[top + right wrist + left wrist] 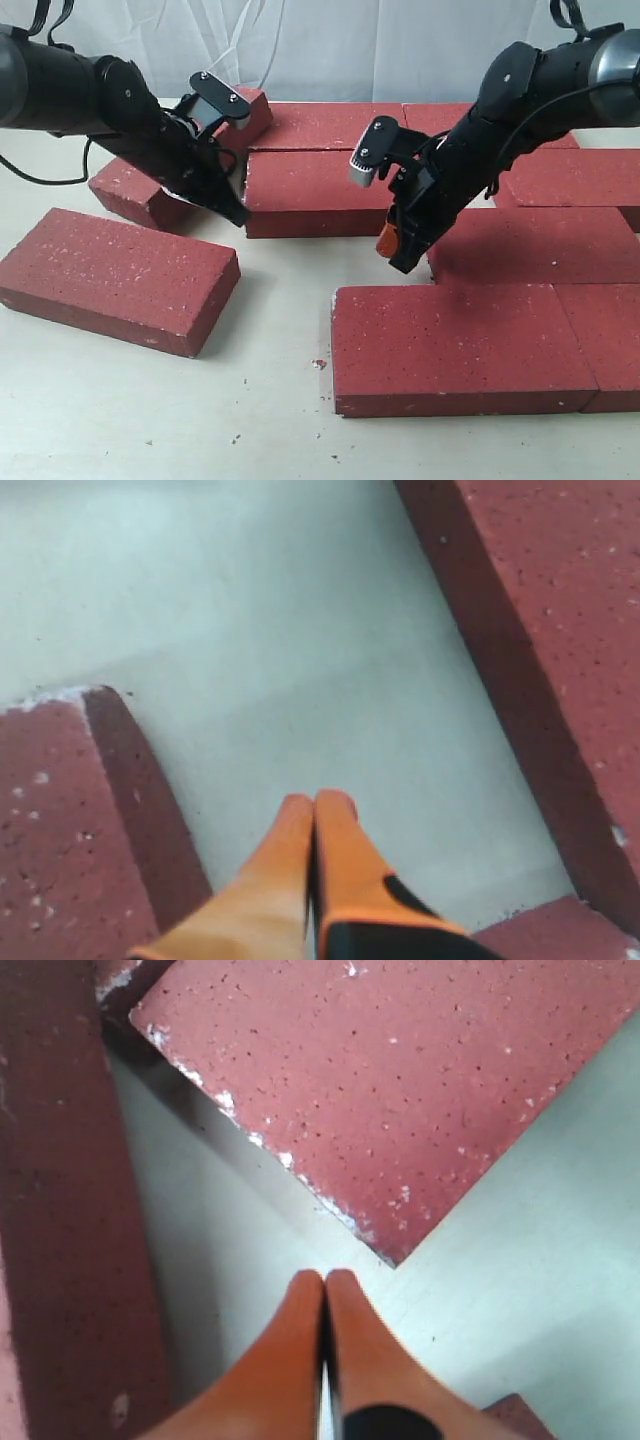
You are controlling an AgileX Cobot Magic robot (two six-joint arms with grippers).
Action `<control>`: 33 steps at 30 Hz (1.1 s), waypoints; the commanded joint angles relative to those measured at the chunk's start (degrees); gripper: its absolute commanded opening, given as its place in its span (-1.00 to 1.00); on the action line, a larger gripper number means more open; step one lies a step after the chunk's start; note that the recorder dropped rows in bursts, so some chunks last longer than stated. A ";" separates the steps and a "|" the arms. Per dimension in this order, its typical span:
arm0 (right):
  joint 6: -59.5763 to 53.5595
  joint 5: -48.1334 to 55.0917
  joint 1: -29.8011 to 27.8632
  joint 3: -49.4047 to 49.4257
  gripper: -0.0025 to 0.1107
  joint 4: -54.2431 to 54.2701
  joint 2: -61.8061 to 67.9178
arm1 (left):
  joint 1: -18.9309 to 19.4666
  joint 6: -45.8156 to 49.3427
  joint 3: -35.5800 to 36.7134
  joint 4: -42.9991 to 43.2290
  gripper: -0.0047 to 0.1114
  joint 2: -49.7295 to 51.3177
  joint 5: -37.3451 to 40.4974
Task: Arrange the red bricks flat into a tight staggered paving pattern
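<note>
Closure is full on our left end effector [322,1280] and right end effector [315,802]; both grip nothing (tips over bare surface [270,420]). We see the red bricks [460,345] lying flat, mostly twelve to five o'clock, one loose at eight.

About ten dark red, white-speckled rectangular paving bricks [115,280], some partly hidden; two black robot arms [100,95]; two orange-fingered grippers, the left gripper [325,1280] and the right gripper [316,802]

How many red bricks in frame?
9 red bricks: one loose front left, one angled far left, two back row, two second row, one third row, two front row. More may be hidden.
</note>
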 commanded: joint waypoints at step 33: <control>3.16 -3.81 -0.21 -3.54 -0.97 1.58 1.23 | -1.39 2.64 -4.85 -6.80 -0.92 9.42 -7.10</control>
